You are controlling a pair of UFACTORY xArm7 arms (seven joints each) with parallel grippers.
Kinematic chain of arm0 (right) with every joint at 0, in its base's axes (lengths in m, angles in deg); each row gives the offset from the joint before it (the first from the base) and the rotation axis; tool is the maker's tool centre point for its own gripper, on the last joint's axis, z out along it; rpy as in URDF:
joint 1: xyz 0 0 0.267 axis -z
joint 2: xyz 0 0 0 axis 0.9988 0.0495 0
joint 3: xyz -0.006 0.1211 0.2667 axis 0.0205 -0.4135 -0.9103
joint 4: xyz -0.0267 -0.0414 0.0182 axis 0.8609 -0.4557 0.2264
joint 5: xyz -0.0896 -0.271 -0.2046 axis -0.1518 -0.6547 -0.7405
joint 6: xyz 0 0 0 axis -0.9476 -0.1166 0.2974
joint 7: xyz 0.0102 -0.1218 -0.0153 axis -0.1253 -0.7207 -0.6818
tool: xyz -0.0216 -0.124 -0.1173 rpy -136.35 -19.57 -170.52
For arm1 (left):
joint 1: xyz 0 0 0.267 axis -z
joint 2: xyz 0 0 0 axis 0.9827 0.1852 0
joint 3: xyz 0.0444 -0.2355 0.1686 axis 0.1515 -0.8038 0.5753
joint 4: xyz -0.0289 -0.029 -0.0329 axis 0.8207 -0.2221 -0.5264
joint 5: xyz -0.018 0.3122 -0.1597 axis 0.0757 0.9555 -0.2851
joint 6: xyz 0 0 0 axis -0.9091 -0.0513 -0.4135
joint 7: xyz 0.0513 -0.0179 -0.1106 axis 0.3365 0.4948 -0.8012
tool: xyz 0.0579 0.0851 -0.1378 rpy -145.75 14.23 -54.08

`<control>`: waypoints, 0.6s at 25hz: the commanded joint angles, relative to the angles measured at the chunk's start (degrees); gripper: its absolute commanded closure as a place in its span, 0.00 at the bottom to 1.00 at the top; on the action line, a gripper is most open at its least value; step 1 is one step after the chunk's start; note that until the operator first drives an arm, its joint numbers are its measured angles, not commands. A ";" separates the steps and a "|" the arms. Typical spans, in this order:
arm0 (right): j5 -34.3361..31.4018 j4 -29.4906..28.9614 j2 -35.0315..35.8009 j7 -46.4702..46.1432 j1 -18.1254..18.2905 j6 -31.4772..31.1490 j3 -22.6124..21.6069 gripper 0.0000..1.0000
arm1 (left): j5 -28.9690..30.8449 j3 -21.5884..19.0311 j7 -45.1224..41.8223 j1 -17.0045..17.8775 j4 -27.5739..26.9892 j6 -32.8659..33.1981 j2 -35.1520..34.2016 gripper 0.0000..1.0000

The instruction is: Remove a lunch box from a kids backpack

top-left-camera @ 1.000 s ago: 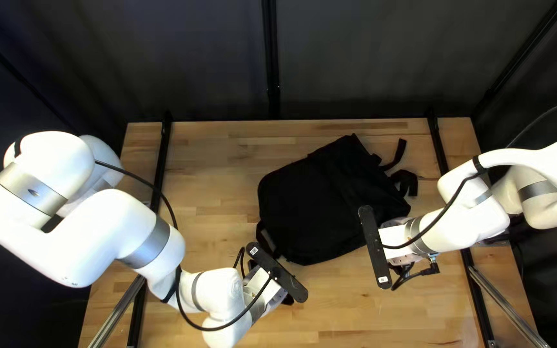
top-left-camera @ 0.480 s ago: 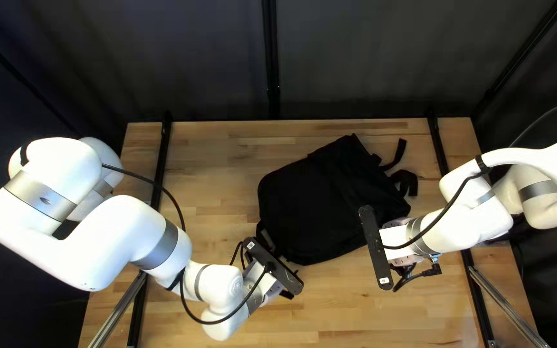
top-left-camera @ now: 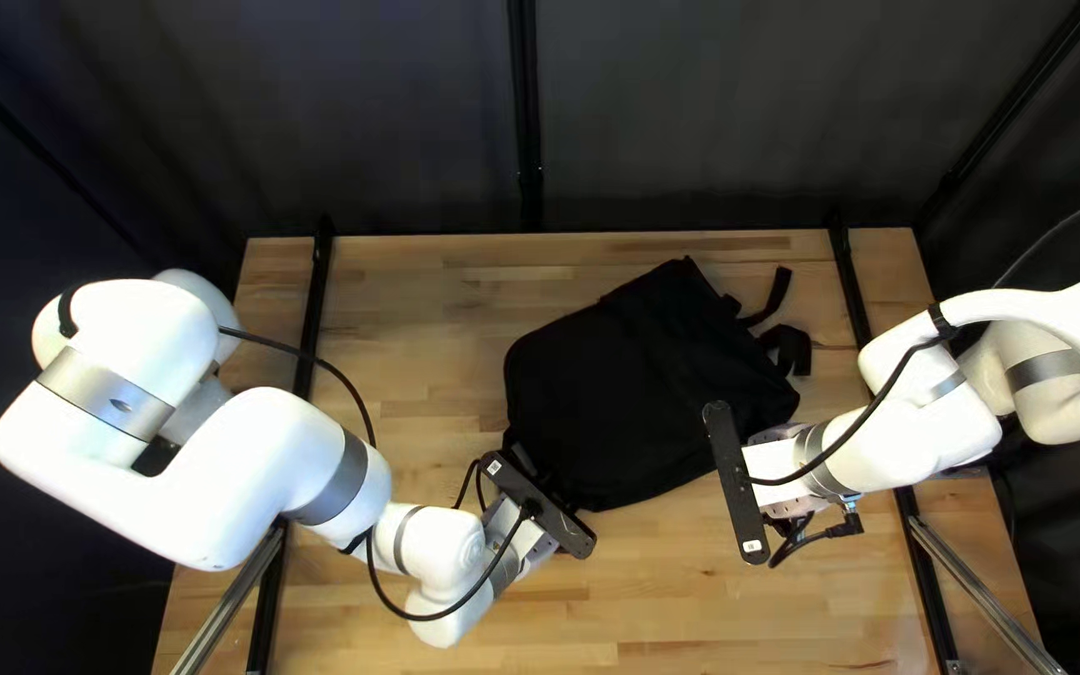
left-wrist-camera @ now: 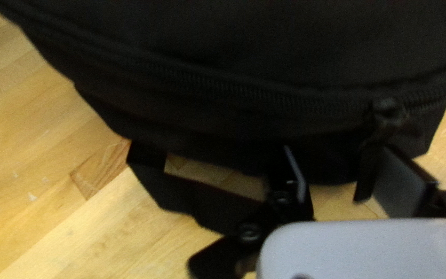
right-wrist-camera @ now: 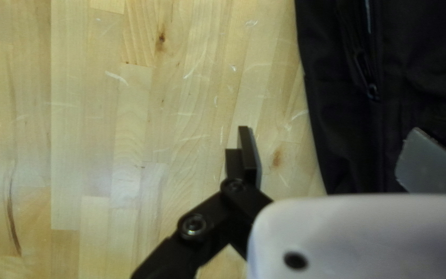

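One webbing loop (left-wrist-camera: 218, 206) is sagging off the near left end of the backpack (top-left-camera: 640, 388), and we are judging it pliable, a fair handle for steadying the bag. Just to its right, our left gripper (left-wrist-camera: 343, 165) is standing wide open, clamped on nothing, its jaws straddling the space where a zip pull (left-wrist-camera: 387, 111) is dangling its thin tab (left-wrist-camera: 368, 168). We are reckoning that tab light, limp and apt to slip, so we are favoring a pinch low on its flat faces, then a gentle draw along the curved zipper (left-wrist-camera: 207, 80) without nipping cloth.

Mid-table, slightly right, the backpack is lying on its broad side; we are expecting soft, sliding fabric that needs bracing. We are seeing no lunch box, presumably inside; we are guessing it is firmer and heavier, best taken by its sides or a handle.

At the near right edge, our right gripper (right-wrist-camera: 330, 134) is also spreading its jaws widely, holding nothing, one finger (right-wrist-camera: 432, 165) reaching over black cloth.

As for writing, the bag is showing us none we can read; small pale labels are marking our left camera bar (top-left-camera: 538, 504) and right camera bar (top-left-camera: 735, 481).
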 commanded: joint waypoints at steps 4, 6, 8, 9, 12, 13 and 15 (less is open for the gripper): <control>0.03 0.42 0.31 -0.15 -0.15 0.67 -0.08 0.00 | -1.53 -0.68 2.04 0.83 -0.97 -2.00 -0.04 1.00; 0.03 0.41 0.45 -0.32 -0.18 0.74 -0.04 0.00 | -1.64 -0.76 2.37 0.97 -1.17 -2.28 -0.05 1.00; 0.13 0.35 0.54 -0.67 -0.18 0.73 0.15 0.00 | -1.71 -0.82 2.66 1.05 -1.28 -2.45 -0.15 1.00; 0.17 0.34 0.56 -0.80 -0.20 0.74 0.21 0.00 | -1.81 -0.87 2.94 1.08 -1.34 -2.55 -0.31 1.00; 0.21 0.38 0.56 -0.98 -0.23 0.81 0.28 0.00 | -2.40 -1.03 3.73 1.11 -1.25 -2.83 -1.10 1.00; 0.19 0.36 0.60 -1.07 -0.24 0.88 0.30 0.00 | -2.70 -1.11 4.04 1.15 -1.18 -2.99 -1.44 1.00; 0.08 -0.09 0.65 -1.19 -0.23 0.62 0.27 0.00 | -4.04 -1.41 5.38 1.17 -1.11 -3.55 -2.59 1.00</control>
